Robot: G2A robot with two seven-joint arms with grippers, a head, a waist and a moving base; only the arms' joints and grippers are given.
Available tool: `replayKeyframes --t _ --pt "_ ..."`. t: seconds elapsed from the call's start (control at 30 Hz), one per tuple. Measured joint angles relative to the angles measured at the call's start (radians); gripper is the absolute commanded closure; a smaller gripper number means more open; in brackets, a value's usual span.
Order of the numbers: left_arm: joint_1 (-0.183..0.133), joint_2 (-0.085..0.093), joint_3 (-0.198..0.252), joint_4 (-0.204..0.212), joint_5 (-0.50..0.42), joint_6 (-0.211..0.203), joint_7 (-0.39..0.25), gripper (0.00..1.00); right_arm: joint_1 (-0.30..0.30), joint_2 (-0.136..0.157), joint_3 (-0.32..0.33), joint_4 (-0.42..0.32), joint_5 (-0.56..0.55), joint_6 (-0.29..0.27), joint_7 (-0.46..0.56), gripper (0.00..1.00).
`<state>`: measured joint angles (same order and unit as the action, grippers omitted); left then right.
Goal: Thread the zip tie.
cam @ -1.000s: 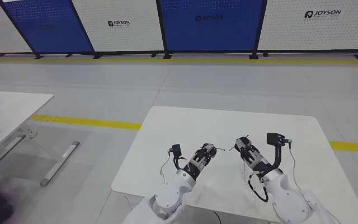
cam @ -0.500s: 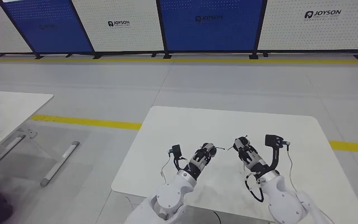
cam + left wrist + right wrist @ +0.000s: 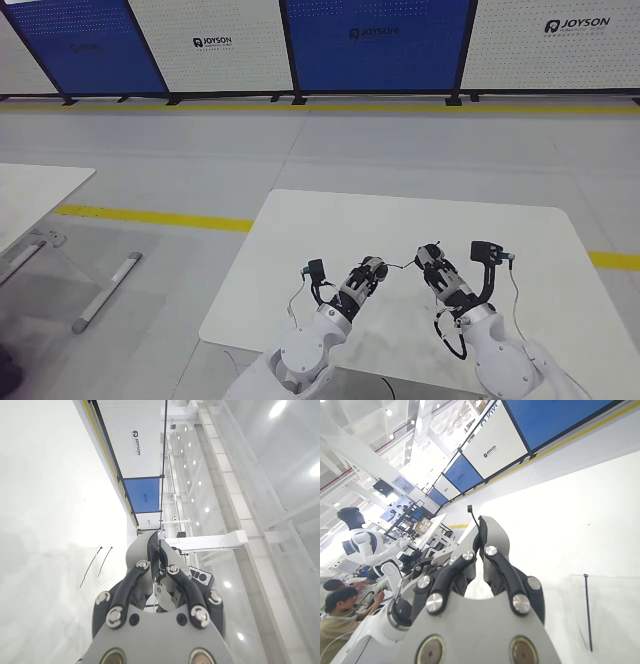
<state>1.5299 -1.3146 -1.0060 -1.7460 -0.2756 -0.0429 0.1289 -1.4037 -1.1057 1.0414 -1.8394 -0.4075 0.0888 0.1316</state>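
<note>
While the wall panels (image 3: 215, 60) behind bear printed logos, the black zip tie (image 3: 473, 517) is pinched by the closed right gripper (image 3: 480, 525), head poking past the fingertips toward the left gripper (image 3: 158, 540), also shut on its strap, both above the table (image 3: 400, 215) near edge, midway along.

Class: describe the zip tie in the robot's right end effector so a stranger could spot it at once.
Start at the white table, then find the right end effector over it. The zip tie sticks out of its shut grip, head outermost; the spare tie lies flat.
</note>
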Motion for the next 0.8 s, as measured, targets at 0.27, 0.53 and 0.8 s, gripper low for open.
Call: replayKeyframes --t 0.27,0.53,0.8 --pt "0.000 -0.001 0.002 0.002 0.012 0.000 -0.005 1.00 -0.009 -0.007 0.009 0.005 -0.018 -0.008 0.005 1.00" --pt "0.004 -0.004 0.005 -0.001 0.023 -0.008 0.001 1.00 -0.021 -0.013 0.023 0.005 -0.028 -0.020 0.015 1.00" --pt "0.006 -0.006 0.005 -0.001 0.034 -0.012 0.007 1.00 -0.037 -0.018 0.043 -0.005 -0.027 -0.034 0.006 1.00"
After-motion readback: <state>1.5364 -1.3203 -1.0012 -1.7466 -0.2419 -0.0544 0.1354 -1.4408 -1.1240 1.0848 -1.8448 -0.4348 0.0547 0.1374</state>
